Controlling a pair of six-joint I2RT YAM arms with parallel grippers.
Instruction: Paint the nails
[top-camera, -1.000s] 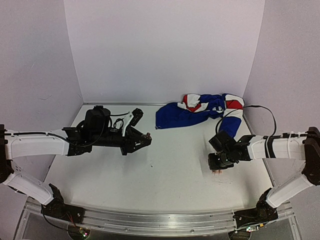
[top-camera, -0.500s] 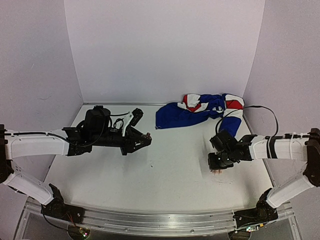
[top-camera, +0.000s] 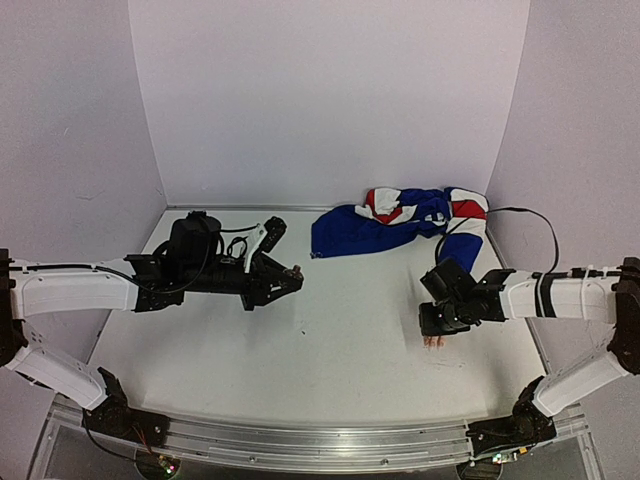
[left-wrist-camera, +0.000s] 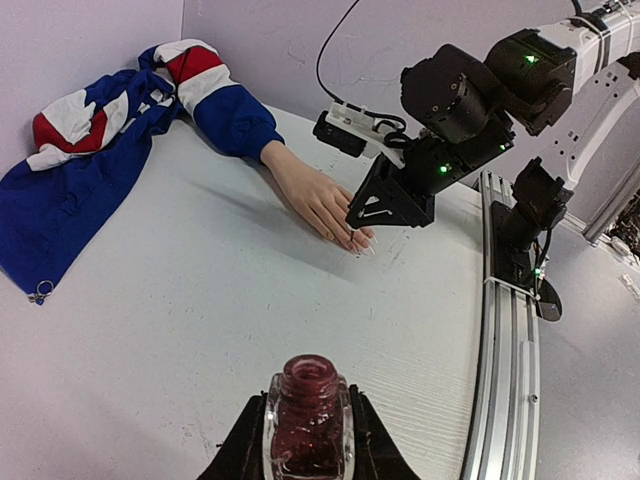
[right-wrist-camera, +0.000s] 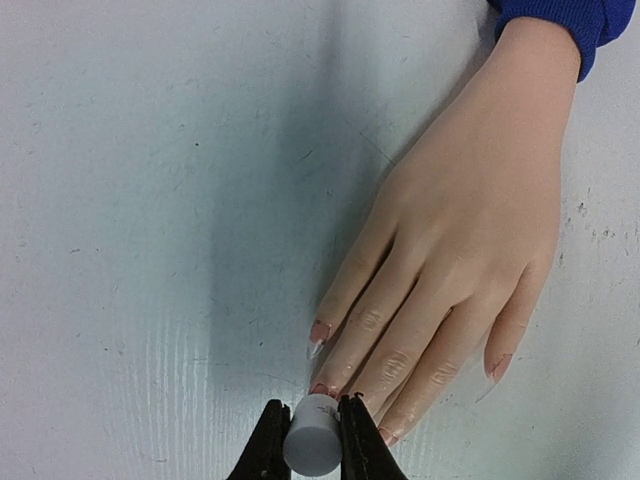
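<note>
White table (top-camera: 340, 350): nails (right-wrist-camera: 320, 331) just beside right tool (right-wrist-camera: 312, 428), clamped on white cap (right-wrist-camera: 312, 450); left tool (left-wrist-camera: 307, 445) clamps bottle (left-wrist-camera: 307, 420).

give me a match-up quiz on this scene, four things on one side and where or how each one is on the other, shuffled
Things:
1. polish bottle
2. white cap
3. mannequin hand
4. red, white and blue jacket

Place or state:
a. lying flat, palm down, on the table, with a blue cuff at the wrist
b. bunched up at the back of the table
c. open at the neck, clamped in the left hand
d. clamped in the right hand, right by the mannequin's fingertips

Pairs: 1-c, 2-d, 3-a, 4-b
</note>
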